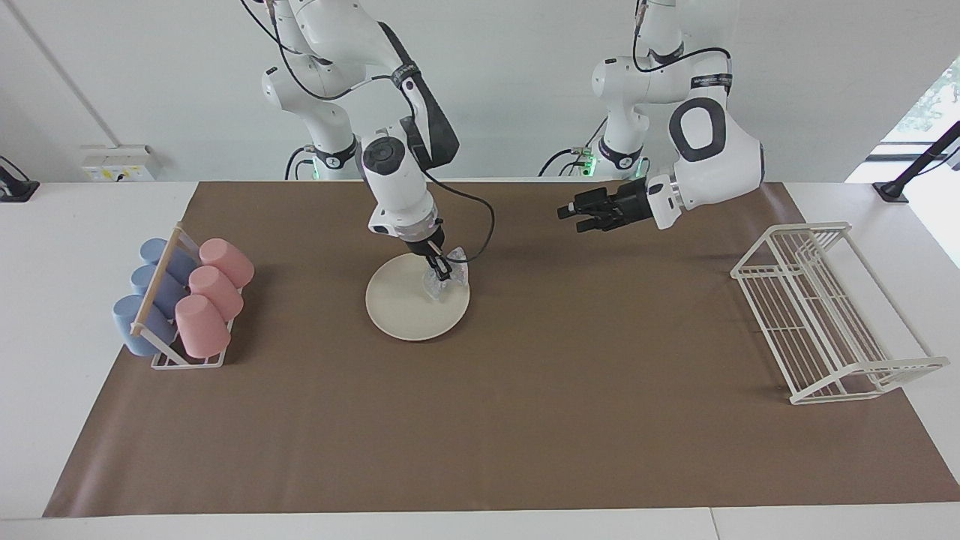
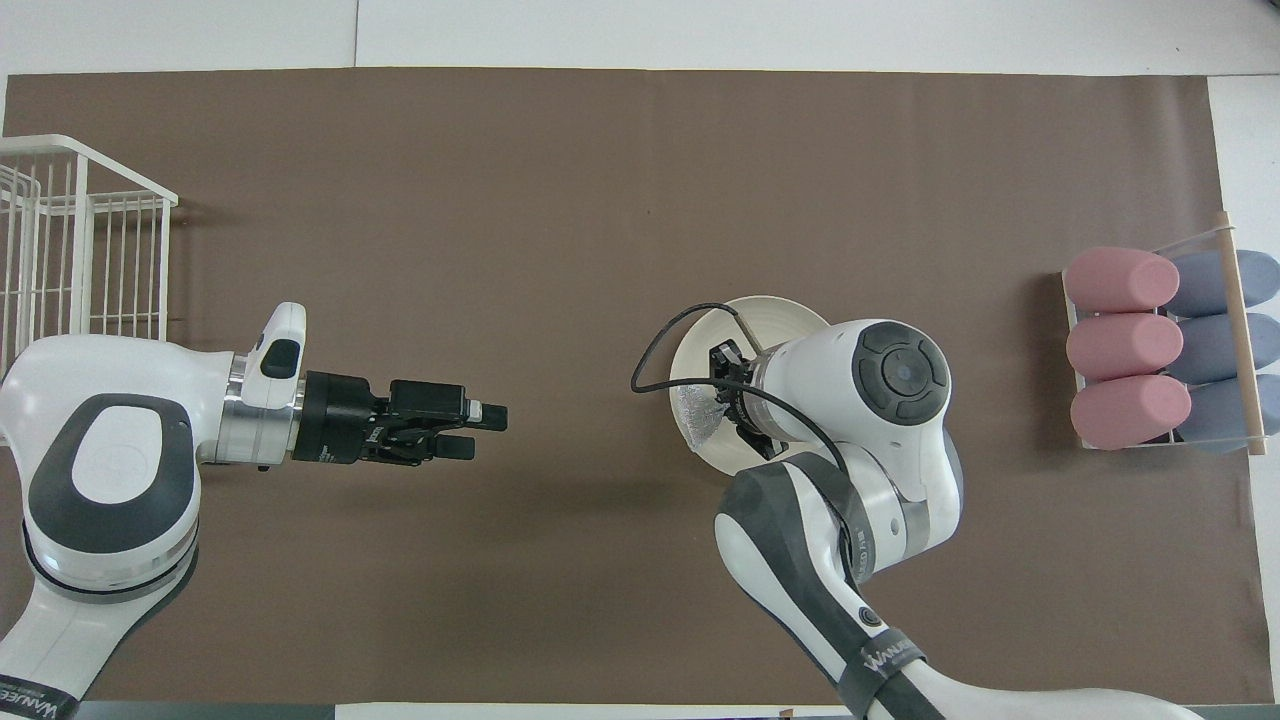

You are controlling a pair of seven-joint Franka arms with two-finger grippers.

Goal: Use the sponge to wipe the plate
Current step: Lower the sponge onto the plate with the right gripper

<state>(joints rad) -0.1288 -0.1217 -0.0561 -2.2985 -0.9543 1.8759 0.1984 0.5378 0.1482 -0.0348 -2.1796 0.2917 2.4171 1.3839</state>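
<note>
The cream-white plate point(image 1: 405, 311) lies on the brown mat, toward the right arm's end of the table. My right gripper point(image 1: 441, 270) points down over the plate's edge nearest the robots and is shut on the silvery-grey sponge point(image 1: 450, 283), which rests on the plate there. In the overhead view the right arm's hand covers most of the plate point(image 2: 780, 312); the sponge point(image 2: 700, 415) shows at its rim. My left gripper point(image 1: 579, 217) hangs open and empty above the mat, apart from the plate, and is moving; it also shows in the overhead view point(image 2: 478, 430).
A small rack point(image 1: 161, 360) with pink cups point(image 1: 214, 292) and blue cups point(image 1: 150, 289) lying in it stands at the right arm's end. A white wire dish rack point(image 1: 821, 315) stands at the left arm's end. The brown mat point(image 1: 525, 420) covers the table.
</note>
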